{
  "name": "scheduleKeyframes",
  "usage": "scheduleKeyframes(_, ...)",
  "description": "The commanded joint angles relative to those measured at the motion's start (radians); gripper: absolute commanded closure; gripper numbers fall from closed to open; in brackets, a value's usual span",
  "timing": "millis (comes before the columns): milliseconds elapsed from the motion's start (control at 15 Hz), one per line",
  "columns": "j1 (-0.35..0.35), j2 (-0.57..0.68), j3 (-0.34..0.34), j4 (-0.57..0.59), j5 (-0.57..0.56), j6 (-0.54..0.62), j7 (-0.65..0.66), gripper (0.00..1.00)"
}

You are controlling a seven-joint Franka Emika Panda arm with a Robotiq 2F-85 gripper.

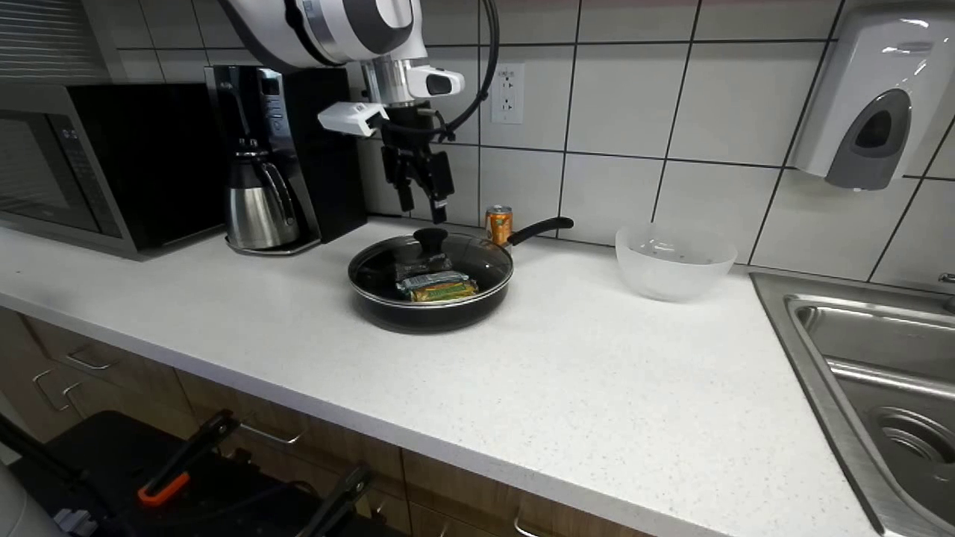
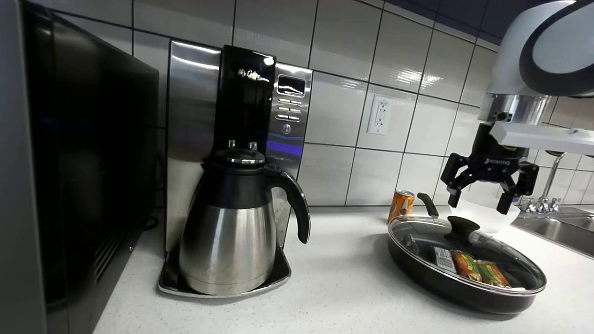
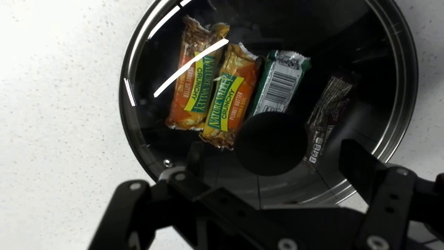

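Above lid knob (image 2: 463,226), parted fingers (image 2: 505,203).

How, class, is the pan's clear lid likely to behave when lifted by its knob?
The clear lid, with its silvery rim, looks stiff and probably won't bend. Its glassy shine suggests it may be slippery and fragile. The knob sits near its middle, so it should hang fairly level.

Your lid (image 2: 503,253): clear, glossy, glass by its look, with a smooth, shiny metal rim (image 3: 404,62); its knob (image 2: 463,226) reads as plastic. You see the granola bar wrappers (image 3: 227,99) as crinkled, shiny film. Your gripper (image 2: 479,202) has a matt finish. Note also: carafe (image 2: 227,246), brushed metal; bowl (image 1: 675,268), frosted, translucent; wall tiles (image 1: 619,97), glossy; countertop (image 1: 619,388), smooth.
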Motion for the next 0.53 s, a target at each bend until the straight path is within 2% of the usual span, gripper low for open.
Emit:
scheduleKeyframes(0,-0.033,-0.122,0.038,-0.09,0.035,-0.048,-0.113,0.0)
scheduleKeyframes(467,-0.043,-0.267,0.051,-0.197,0.066,-0.113,-0.268,0.0)
